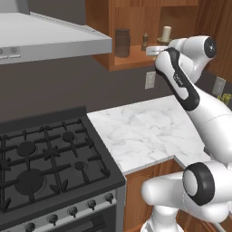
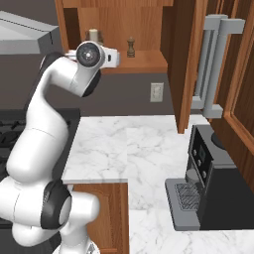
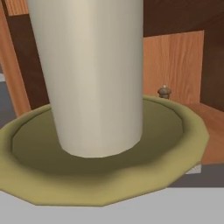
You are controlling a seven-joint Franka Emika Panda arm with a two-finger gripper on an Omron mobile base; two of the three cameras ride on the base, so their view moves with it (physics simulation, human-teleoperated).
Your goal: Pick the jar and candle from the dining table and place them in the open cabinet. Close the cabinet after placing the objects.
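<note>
one candle (image 3: 87, 74) stands upright right above my pincer, which is clamped shut under its brass dish, poised at the cabinet (image 1: 136, 27) shelf edge right of the jar (image 1: 122, 43).

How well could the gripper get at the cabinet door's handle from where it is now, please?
Probably not yet: the gripper is shut on the candle inside the cabinet, and the handle hangs off to its right, with the door in between.

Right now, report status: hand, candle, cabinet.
Hand shut on cream pillar candle on brass-gold holder, at the shelf of the warm brown wooden wall cabinet. Small grey translucent jar on shelf. Small dark pepper-mill figure beside candle; cabinet door open.
</note>
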